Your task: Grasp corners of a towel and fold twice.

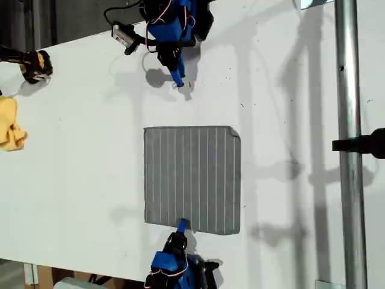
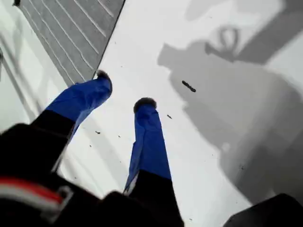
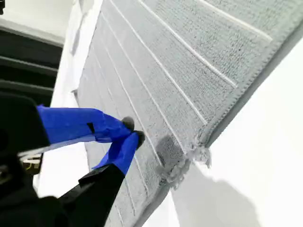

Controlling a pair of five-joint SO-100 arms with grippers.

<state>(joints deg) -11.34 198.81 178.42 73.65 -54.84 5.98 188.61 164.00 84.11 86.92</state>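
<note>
The grey striped towel (image 1: pixel 192 177) lies flat and unfolded on the white table (image 1: pixel 78 180); all its corners show, among them one (image 1: pixel 234 132) with a small turned-up flap. My first gripper (image 1: pixel 178 81) (image 2: pixel 124 92) is open above bare table, a short way off the towel's (image 2: pixel 71 33) edge toward the exterior view's top. At the opposite edge, toward the exterior view's bottom, my second gripper (image 1: pixel 181 225) (image 3: pixel 132 133) is shut with its tips over the towel (image 3: pixel 180 71). No cloth shows pinched between them. A frayed spot on the towel's edge lies close by.
A small yellow cloth (image 1: pixel 9 123) and a black-and-yellow object (image 1: pixel 33 63) sit at the exterior view's left edge. A metal pole (image 1: pixel 349 180) with a black clamp (image 1: pixel 364 144) runs down the exterior view's right side.
</note>
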